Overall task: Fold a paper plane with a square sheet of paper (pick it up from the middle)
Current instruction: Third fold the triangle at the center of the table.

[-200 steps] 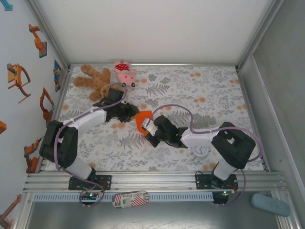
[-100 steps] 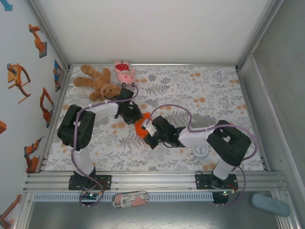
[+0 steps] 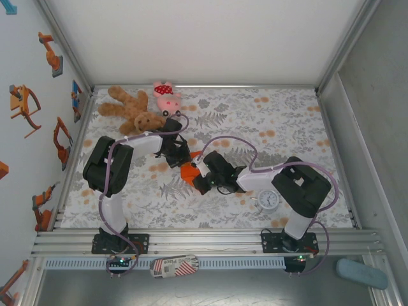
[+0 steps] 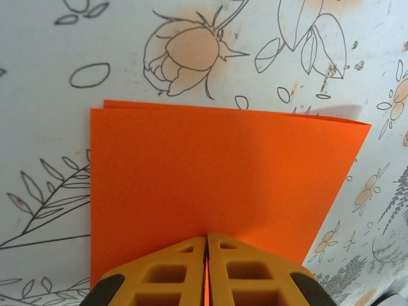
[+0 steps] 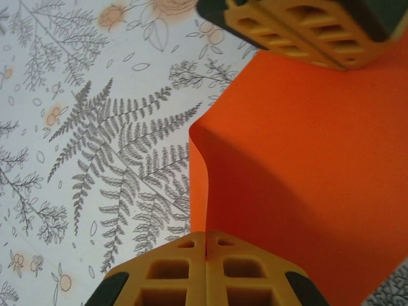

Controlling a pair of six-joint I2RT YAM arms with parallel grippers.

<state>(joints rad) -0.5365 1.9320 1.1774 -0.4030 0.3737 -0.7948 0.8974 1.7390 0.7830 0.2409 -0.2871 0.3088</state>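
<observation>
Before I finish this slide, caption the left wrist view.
Left tool shut on folded orange paper over a flowered tablecloth.

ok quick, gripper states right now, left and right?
Left gripper: shut on the orange paper.
Right gripper: shut, pinching an edge of the same paper.

free: table (image 3: 287, 121) far right | obstacles: teddy bear (image 3: 131, 109), pig (image 3: 166, 97), clock (image 3: 268, 200)
</observation>
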